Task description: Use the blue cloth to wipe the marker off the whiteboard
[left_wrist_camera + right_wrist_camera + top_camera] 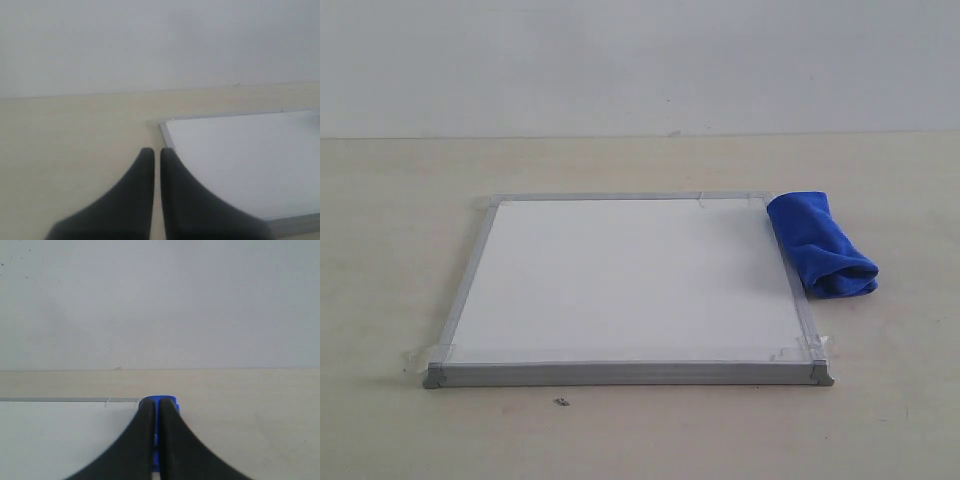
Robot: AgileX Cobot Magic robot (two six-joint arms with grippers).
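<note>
1. The left gripper (156, 150) has its two black fingers drawn together, with only a thin slit between them. It holds nothing and sits beside a corner of the whiteboard (240, 160).
2. The right gripper (156, 401) is likewise closed to a slit and empty.
3. The blue cloth (820, 245) lies bunched on the table (400, 250) against the whiteboard's far right corner, with no gripper on it.

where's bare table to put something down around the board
Bare table left of the whiteboard, behind it up to the wall, and in front. Crowded only on the right, where the blue cloth lies at the far corner.
</note>
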